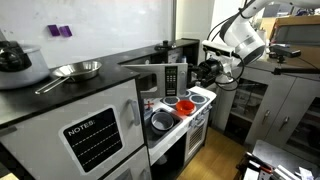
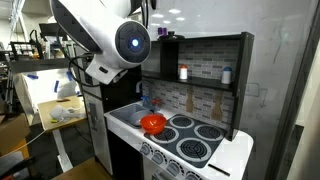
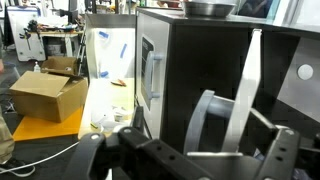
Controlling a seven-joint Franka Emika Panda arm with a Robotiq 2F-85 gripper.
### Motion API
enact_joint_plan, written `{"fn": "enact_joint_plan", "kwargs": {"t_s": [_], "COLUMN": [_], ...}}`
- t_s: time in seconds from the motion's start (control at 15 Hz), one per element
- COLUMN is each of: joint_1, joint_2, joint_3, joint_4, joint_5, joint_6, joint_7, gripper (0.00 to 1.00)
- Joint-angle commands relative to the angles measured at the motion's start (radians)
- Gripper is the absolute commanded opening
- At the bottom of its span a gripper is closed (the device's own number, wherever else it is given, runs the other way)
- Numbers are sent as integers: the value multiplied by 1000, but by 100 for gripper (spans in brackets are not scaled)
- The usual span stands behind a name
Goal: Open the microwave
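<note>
The microwave point(image 1: 158, 79) is a small dark box with a silver-framed door, and its button panel point(image 1: 172, 78) is on the right. It sits under the toy kitchen's dark counter. In the wrist view I see its door point(image 3: 148, 75) at a sharp angle beside the dark side wall point(image 3: 200, 60). The door stands open at an angle. My gripper point(image 1: 206, 70) hangs just right of the microwave, over the sink and stove top, apart from the door. In the wrist view its fingers point(image 3: 190, 160) are spread wide and hold nothing. In an exterior view my arm point(image 2: 115, 45) hides the microwave.
A red bowl point(image 1: 185, 105) sits on the toy stove top and a grey bowl in the sink below the gripper. A metal pan point(image 1: 76, 70) and a silver pot point(image 1: 12, 58) stand on the counter. A white door with the NOTES board point(image 1: 95, 138) is at the front left. A cardboard box point(image 3: 45, 95) lies on the floor.
</note>
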Motion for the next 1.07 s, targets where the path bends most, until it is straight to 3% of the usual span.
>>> {"fn": "enact_joint_plan", "kwargs": {"t_s": [0.0, 0.33, 1.0], "joint_1": [-13, 1, 28], "joint_2": [-61, -84, -15], "joint_3": [6, 35, 78], "joint_4": [-51, -46, 33], "joint_5": [-21, -31, -27], "joint_6": [0, -10, -41], "joint_7": [-18, -26, -30], "gripper": [100, 100, 100]}}
